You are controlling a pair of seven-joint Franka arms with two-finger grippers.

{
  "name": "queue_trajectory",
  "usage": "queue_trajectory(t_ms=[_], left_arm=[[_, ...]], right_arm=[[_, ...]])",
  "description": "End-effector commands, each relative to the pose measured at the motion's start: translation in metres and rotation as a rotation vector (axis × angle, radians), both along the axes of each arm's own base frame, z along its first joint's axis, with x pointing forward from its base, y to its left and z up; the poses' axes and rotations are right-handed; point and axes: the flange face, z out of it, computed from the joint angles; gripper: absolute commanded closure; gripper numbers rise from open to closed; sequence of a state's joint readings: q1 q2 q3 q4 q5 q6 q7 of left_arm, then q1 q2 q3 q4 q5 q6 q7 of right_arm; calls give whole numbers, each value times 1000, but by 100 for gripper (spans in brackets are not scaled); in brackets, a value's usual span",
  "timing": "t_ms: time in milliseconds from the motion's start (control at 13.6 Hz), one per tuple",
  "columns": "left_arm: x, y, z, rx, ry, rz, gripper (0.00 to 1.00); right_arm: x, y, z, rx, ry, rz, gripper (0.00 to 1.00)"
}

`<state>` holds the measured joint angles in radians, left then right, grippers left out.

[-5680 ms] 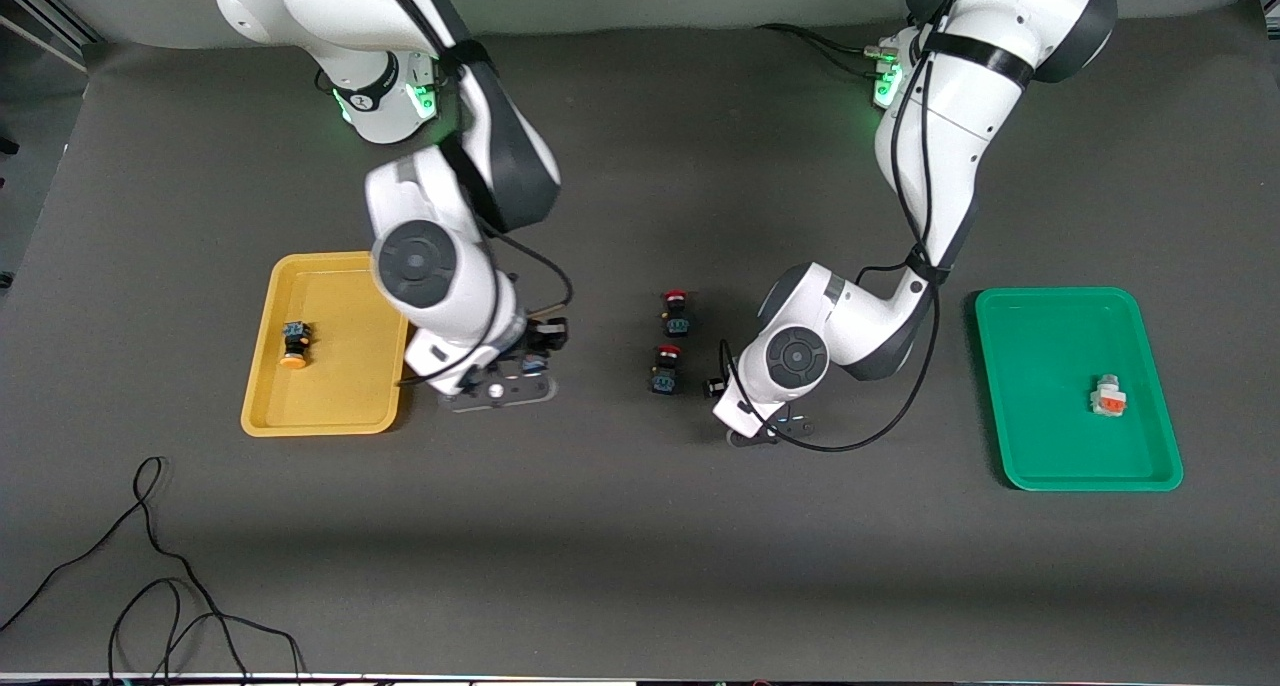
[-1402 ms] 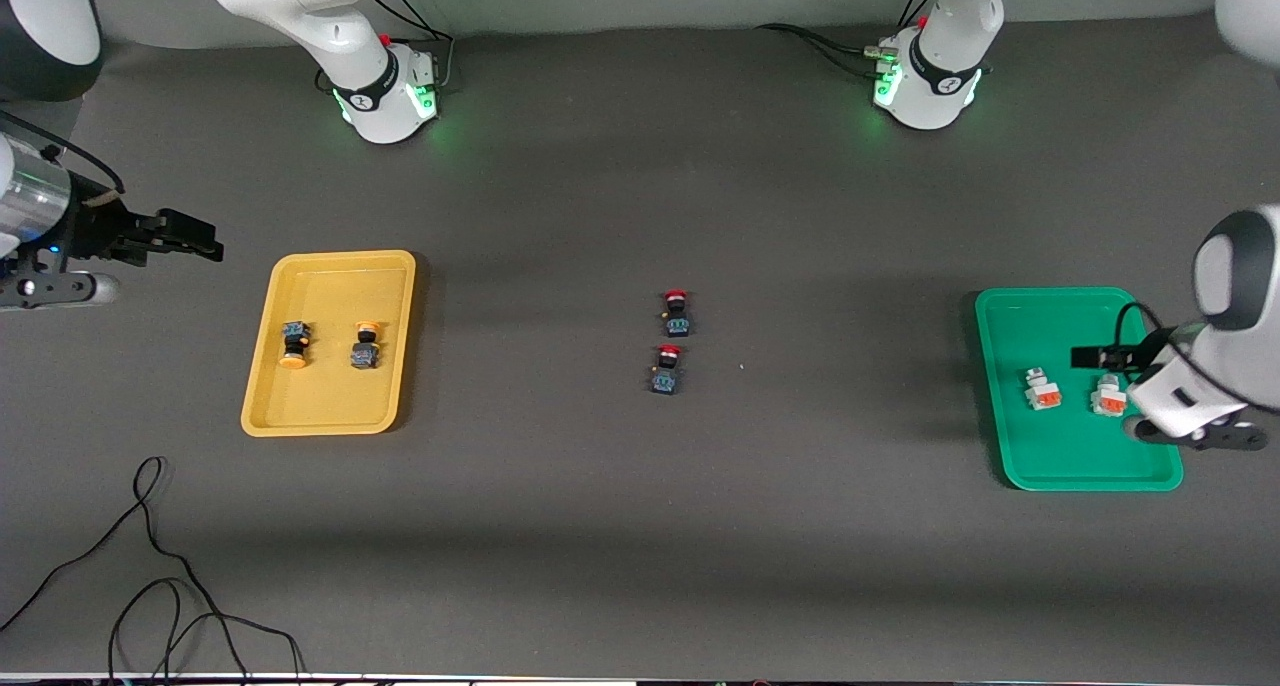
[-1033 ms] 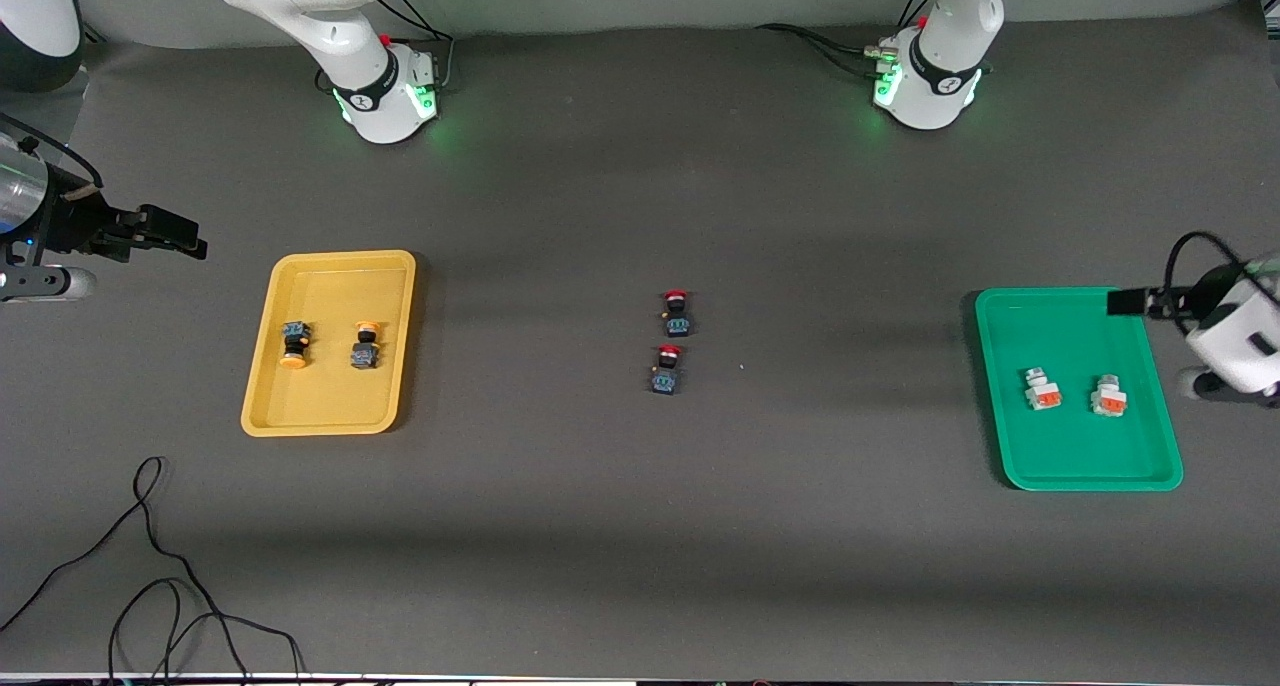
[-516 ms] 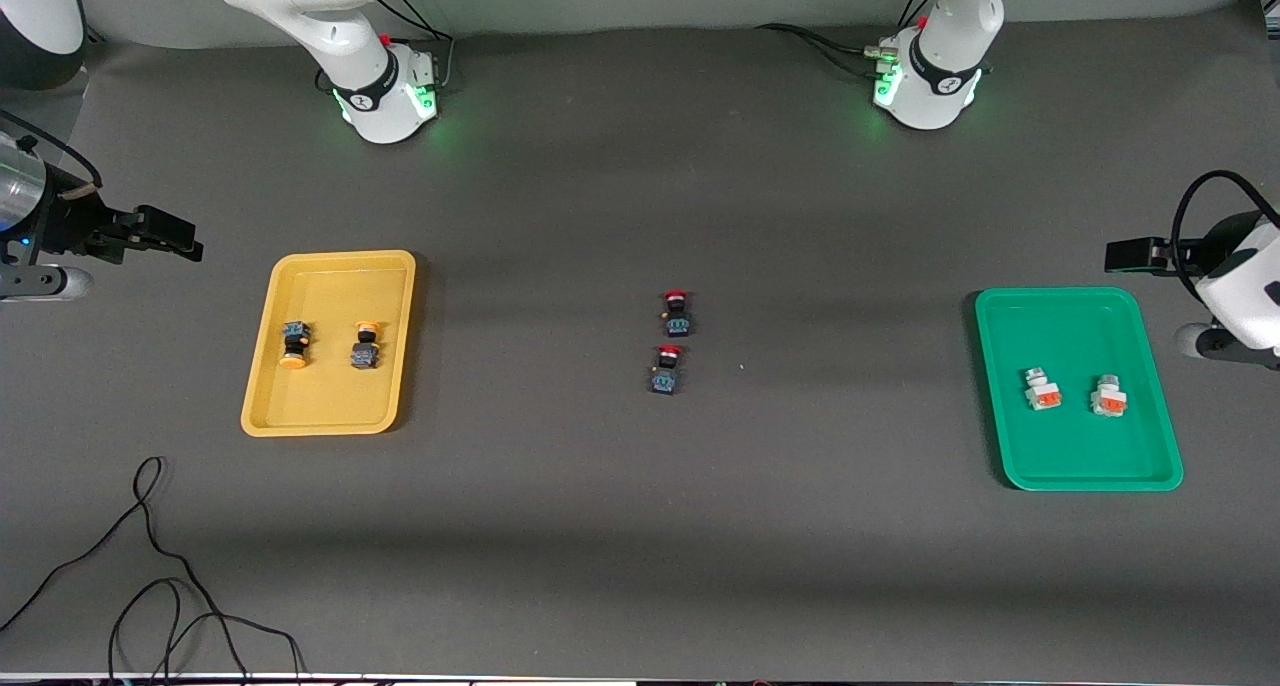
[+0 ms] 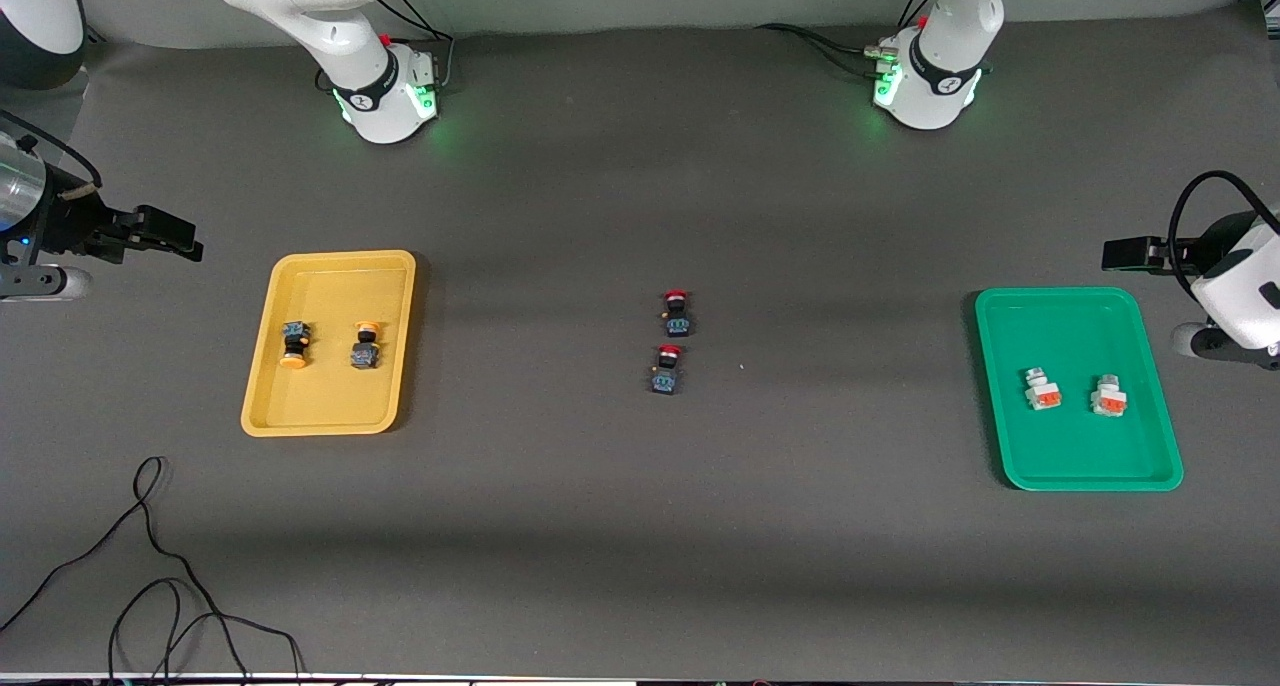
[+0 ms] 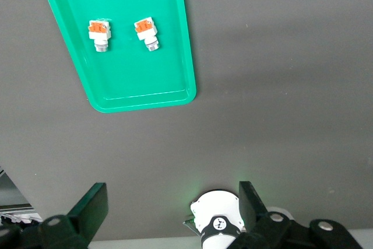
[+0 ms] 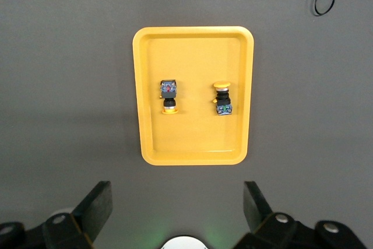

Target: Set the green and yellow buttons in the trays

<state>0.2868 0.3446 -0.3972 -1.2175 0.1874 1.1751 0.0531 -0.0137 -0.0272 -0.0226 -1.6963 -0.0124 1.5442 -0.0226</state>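
Well, both yellow buttons (image 5: 328,346) lay in the yellow tray (image 5: 262,421) and both grey ones (image 5: 1075,394) in the green tray (image 5: 1005,461), so the left gripper (image 6: 172,214) and right gripper (image 7: 178,208), jaws spread and empty, needed only to wait clear.

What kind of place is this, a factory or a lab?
Probably a robotics lab: two white arms bolted along a dark-covered table, small push-buttons sorted into a yellow tray and a green tray, and loose cable trailing on the cloth.
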Motion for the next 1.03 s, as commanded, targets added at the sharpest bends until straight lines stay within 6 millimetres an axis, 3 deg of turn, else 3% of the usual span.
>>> queue_trajectory(t_ms=[0, 369, 590, 959], left_arm=[[-2, -19, 8, 15, -22, -33, 0], [-2, -27, 7, 75, -16, -18, 0], [-11, -51, 13, 102, -44, -40, 1], [-42, -52, -3, 76, -136, -89, 1]], right_arm=[[-8, 3, 12, 6, -29, -19, 0], [-4, 1, 11, 0, -32, -19, 0], [-4, 0, 10, -7, -31, -12, 0], [1, 1, 7, -7, -28, -12, 0]])
